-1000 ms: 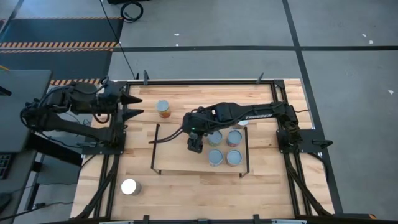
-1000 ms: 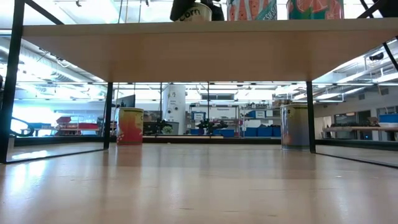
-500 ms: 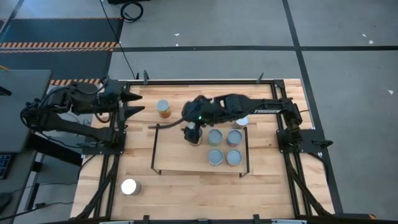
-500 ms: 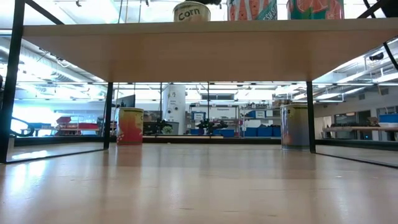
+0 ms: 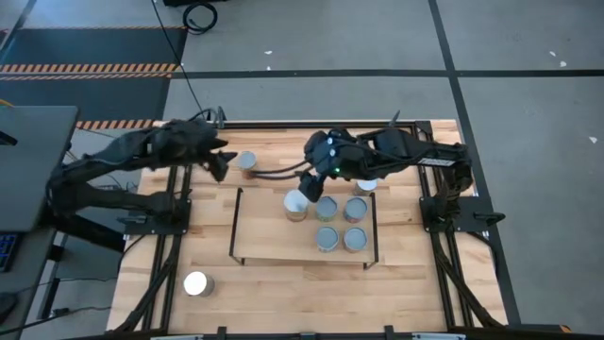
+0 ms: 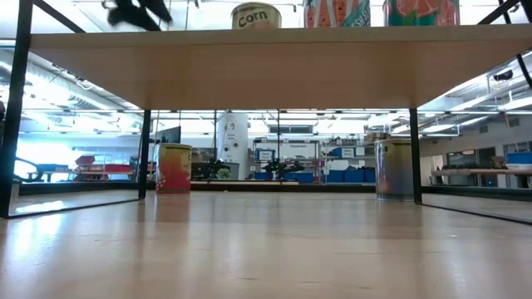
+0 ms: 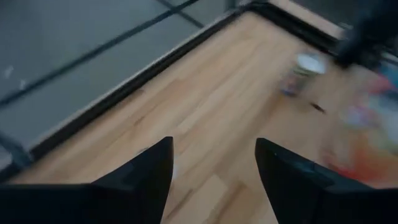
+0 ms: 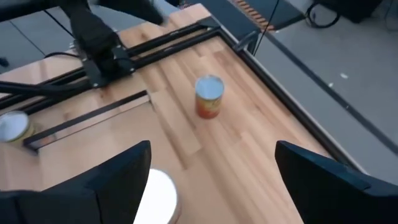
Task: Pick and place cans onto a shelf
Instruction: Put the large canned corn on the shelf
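Your right gripper (image 5: 318, 162) sits above the back edge of the shelf (image 5: 264, 241), fingers spread wide and holding nothing; its wrist view shows both dark fingers (image 8: 112, 180) far apart with a white lid (image 8: 158, 194) just below them. That lid belongs to the corn can (image 5: 296, 204), which stands upright on the shelf beside four other cans (image 5: 341, 224) in a square block. So I judge the step in hand to be the pull-away after a placement, five cans now on the board.

Your left gripper (image 5: 219, 161) reaches out over the back of the table, just beside the orange can (image 5: 248, 164), fingers open and empty in its own wrist view. The next move looks like a grasp on that can: you need to centre the open fingers around its sides and come down level with the label before you close.

Another can (image 5: 196, 283) stands well apart at the front left of the table, and one more (image 5: 366, 185) is half hidden under the right arm. I count eight cans. The left wrist view is smeared, so the can (image 7: 298, 70) there is hard to read. In the low view the shelf board hides most of what stands on it.
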Motion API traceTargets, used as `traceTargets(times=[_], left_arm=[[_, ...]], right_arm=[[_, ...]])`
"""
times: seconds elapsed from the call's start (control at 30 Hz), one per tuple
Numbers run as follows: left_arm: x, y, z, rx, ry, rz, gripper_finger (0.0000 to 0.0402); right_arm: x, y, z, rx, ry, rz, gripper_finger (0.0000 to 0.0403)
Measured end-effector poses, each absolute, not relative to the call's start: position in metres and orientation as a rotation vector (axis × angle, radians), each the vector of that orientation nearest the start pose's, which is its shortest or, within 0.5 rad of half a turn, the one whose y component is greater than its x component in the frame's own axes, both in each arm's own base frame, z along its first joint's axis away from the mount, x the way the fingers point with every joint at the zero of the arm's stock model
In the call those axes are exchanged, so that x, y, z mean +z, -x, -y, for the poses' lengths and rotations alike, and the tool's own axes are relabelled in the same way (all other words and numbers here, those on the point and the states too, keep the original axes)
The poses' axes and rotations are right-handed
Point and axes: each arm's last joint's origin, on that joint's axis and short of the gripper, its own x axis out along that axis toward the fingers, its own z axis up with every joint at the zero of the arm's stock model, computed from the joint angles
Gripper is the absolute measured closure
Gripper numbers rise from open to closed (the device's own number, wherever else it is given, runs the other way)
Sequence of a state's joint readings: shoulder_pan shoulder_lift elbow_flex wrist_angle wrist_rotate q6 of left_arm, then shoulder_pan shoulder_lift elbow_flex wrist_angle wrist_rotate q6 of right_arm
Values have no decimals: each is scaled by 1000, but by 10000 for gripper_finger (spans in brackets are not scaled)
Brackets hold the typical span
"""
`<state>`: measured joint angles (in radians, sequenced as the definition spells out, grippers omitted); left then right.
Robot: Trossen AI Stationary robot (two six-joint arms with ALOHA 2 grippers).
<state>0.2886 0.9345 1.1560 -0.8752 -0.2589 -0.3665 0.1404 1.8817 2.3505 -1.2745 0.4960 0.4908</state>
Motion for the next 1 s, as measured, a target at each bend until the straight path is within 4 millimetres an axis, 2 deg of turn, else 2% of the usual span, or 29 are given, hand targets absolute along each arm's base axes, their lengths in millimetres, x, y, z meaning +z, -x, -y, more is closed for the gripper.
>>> traceTargets(times=[0.17,0.3,0.47,0.73,0.9,1.0], left_arm=[[306,-169,-88,690,570,-534,132],[280,-172,-103,705,665,-551,87],[255,-169,-127,905,693,-696,61],[218,-180,-156,1003,781,-829,92],[209,-184,-160,988,867,-841,131],[209,-186,-158,998,899,-827,171]], right_arm=[[452,-351,-48,-501,-239,-669,53],[451,-351,-52,-495,-246,-669,53],[448,-352,-50,-500,-233,-686,53],[448,-354,-38,-523,-218,-688,53],[448,-354,-34,-517,-197,-703,53],[448,-354,-31,-517,-185,-708,53]])
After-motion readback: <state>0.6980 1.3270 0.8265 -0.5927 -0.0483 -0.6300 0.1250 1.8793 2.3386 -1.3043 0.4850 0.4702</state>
